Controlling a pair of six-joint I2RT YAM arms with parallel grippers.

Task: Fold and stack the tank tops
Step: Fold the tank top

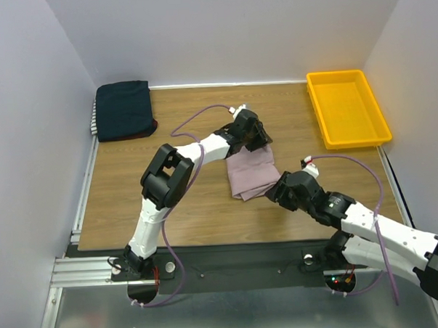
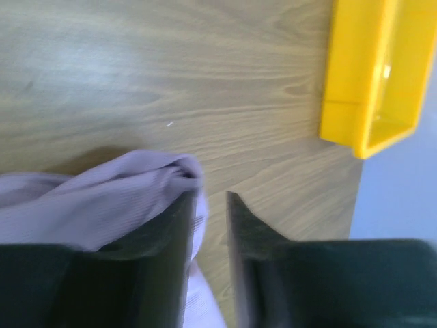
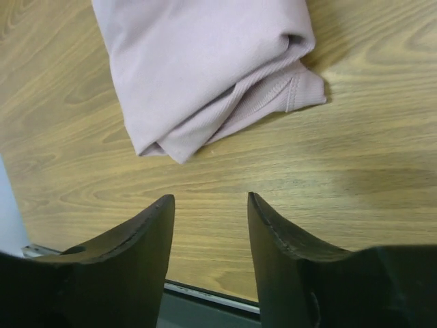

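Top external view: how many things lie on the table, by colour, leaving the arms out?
Pale pink top: 1
Navy top: 1
Striped top, only its edge showing under the navy one: 1
Red top, only its edge showing under the navy one: 1
Yellow tray: 1
Total: 5

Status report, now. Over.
Both open: left gripper above the pink top, right gripper clear of it. Top folded, not yet on the dark stack. Nothing in the way.
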